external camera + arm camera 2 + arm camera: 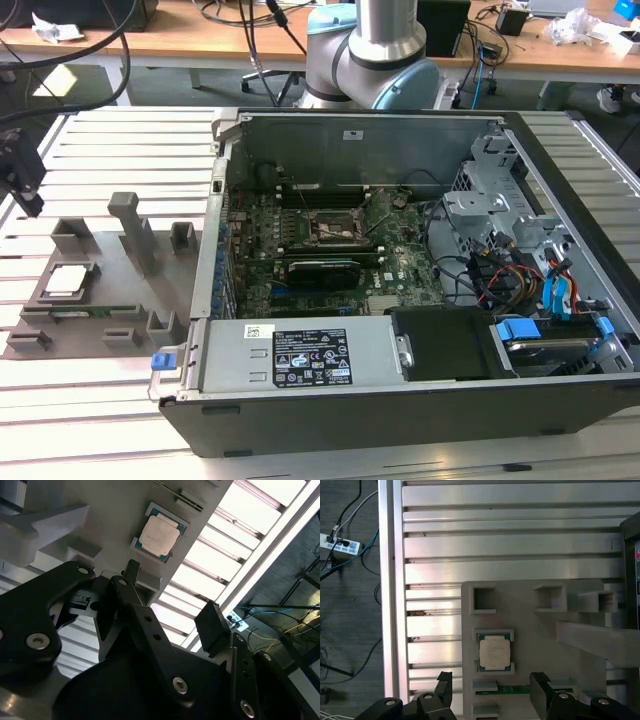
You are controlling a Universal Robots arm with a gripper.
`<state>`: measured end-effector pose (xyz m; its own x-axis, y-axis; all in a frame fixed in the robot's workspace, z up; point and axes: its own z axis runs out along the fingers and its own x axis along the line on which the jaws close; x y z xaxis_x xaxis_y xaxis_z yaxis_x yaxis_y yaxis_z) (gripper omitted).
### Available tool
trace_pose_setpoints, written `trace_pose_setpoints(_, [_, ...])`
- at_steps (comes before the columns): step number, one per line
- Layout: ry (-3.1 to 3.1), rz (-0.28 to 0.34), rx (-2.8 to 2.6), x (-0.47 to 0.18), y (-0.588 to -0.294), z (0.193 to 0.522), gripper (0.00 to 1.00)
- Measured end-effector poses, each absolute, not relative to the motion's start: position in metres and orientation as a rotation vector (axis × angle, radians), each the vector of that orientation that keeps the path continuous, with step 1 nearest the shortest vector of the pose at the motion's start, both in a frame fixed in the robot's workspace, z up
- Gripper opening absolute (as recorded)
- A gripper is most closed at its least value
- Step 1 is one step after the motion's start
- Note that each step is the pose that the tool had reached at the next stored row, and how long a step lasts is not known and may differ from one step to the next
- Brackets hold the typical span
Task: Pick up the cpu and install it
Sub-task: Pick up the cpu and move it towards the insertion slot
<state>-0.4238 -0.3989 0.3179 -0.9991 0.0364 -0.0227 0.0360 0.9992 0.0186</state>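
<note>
The end effector (22,175) is hanging released over the table (120,130), its fingers (444,682) spread wide and gripping nothing. The cpu (62,281) is lying flat in the grey fixture (110,292), at about five o'clock from the end effector in the exterior view and apart from it. In the first wrist view the cpu (495,652) is sitting just ahead of the gap between the fingers, roughly centred, its edges square to their line.

Wooden bench (160,38) behind — dark floor (350,610), power strip (340,545).
</note>
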Motion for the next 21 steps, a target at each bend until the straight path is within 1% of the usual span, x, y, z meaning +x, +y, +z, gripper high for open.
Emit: trace_pose_setpoints(21, [3.118,0.028,0.057,-0.4238,-0.3989,0.3089,0.72])
